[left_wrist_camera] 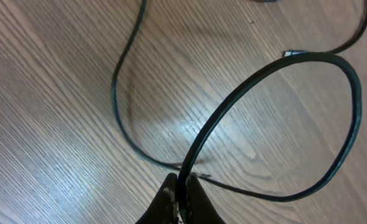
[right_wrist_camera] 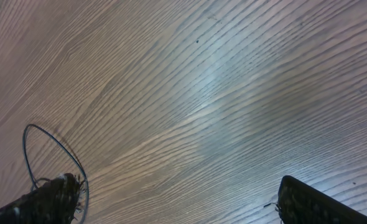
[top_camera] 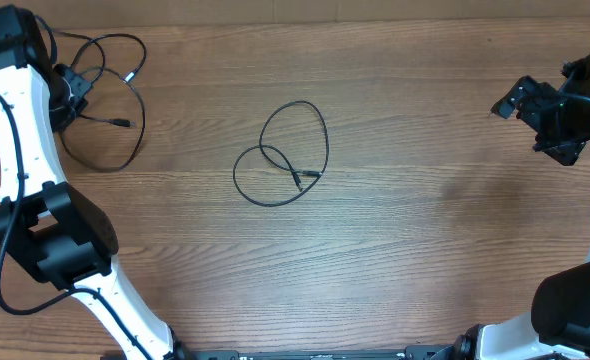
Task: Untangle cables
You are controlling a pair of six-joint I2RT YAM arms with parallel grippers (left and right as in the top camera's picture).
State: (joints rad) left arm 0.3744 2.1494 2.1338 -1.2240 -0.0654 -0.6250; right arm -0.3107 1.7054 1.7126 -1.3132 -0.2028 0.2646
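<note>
One thin black cable (top_camera: pixel 280 155) lies in a loose double loop at the table's middle; part of it shows at the left of the right wrist view (right_wrist_camera: pixel 46 143). A second black cable (top_camera: pixel 115 85) lies in loops at the far left. My left gripper (top_camera: pixel 70 95) is over that cable and shut on it; in the left wrist view the fingertips (left_wrist_camera: pixel 182 196) pinch a strand of the cable (left_wrist_camera: pixel 258 81), which arcs away in a big loop. My right gripper (top_camera: pixel 535 120) hovers at the far right, open and empty (right_wrist_camera: pixel 177 199).
The wooden table (top_camera: pixel 425 230) has nothing else lying on it. The arms' own thicker black wires run along the left arm (top_camera: pixel 10 190). A small plug end (top_camera: pixel 125 123) of the left cable lies beside the left gripper.
</note>
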